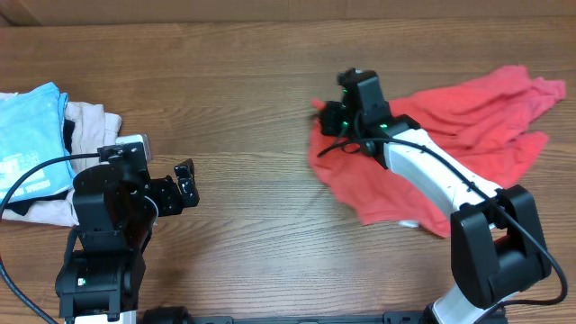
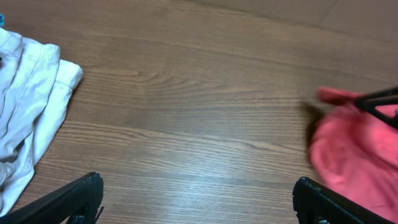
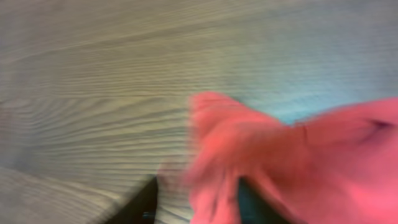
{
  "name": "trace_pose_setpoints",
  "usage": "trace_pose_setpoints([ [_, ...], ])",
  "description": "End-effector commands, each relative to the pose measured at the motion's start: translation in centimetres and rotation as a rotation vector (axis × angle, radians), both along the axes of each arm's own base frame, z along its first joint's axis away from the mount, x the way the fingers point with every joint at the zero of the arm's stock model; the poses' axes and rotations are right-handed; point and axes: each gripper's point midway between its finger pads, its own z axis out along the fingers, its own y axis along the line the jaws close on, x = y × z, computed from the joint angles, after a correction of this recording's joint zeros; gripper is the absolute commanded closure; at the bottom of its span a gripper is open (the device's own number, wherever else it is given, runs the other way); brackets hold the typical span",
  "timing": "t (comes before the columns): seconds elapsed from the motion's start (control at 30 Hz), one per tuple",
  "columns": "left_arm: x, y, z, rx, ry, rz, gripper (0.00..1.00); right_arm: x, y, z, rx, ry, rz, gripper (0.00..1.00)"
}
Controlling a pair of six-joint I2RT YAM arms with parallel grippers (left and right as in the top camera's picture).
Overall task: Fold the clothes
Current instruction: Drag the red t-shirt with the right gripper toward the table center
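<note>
The coral-red T-shirt lies crumpled and unfolded on the wooden tabletop, spread in a loose heap with its hem and sleeves hard to tell apart. At the T-shirt's left edge sits the right gripper, its white arm reaching across the middle of the cloth from the near side. In the right wrist view, which is blurred, a bunched ridge of the coral-red T-shirt stands between the two dark fingers of the right gripper, which are partly open and opening, letting go of that fold. Well to the left of the T-shirt, with bare wood between, the left gripper hangs over the tabletop with its fingers pointing toward the T-shirt. In the left wrist view the left gripper is spread wide and holds nothing, and the T-shirt's left edge shows ahead of it, beyond its right finger. Farthest from the T-shirt, at the left end of the tabletop, a light blue tee with pale print lies partly over a beige garment. The beige garment's folded, seamed edge shows in the left wrist view, on the far side of the left gripper from the T-shirt.
</note>
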Motion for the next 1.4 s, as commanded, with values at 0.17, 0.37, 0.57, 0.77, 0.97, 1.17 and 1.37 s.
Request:
trace_pose_setpoints([
  [0.17, 0.2, -0.2, 1.4, -0.016, -0.036, -0.003, 0.0, 3.0, -7.7, 8.8, -0.143, -0.066, -0.192, 0.28],
  [0.37, 0.5, -0.3, 1.9, -0.016, -0.059, -0.005, 0.0, 0.2, -16.9, 13.8, -0.19, -0.061, -0.39, 0.23],
  [0.57, 1.8, -2.9, 1.9, -0.108, -0.063, -0.127, 0.0, -4.3, -25.3, 17.3, -0.171, -0.049, -0.578, 0.17],
  [0.77, 4.0, -5.4, -3.6, -0.12, 0.132, -0.201, 0.0, -9.7, -29.5, 16.7, -0.15, 0.082, -0.647, 0.16],
  [0.97, 4.8, -7.6, -9.4, -0.102, 0.327, -0.23, 0.0, -11.5, -28.7, 15.4, -0.14, 0.166, -0.594, 0.16],
  [1.17, 4.6, -10.0, -14.6, -0.103, 0.494, -0.269, 0.0, -11.7, -28.6, 13.5, -0.141, 0.206, -0.591, 0.16],
  [1.37, 4.1, -12.1, -18.3, -0.148, 0.612, -0.278, 0.0, -11.7, -28.5, 12.8, -0.137, 0.216, -0.588, 0.15],
])
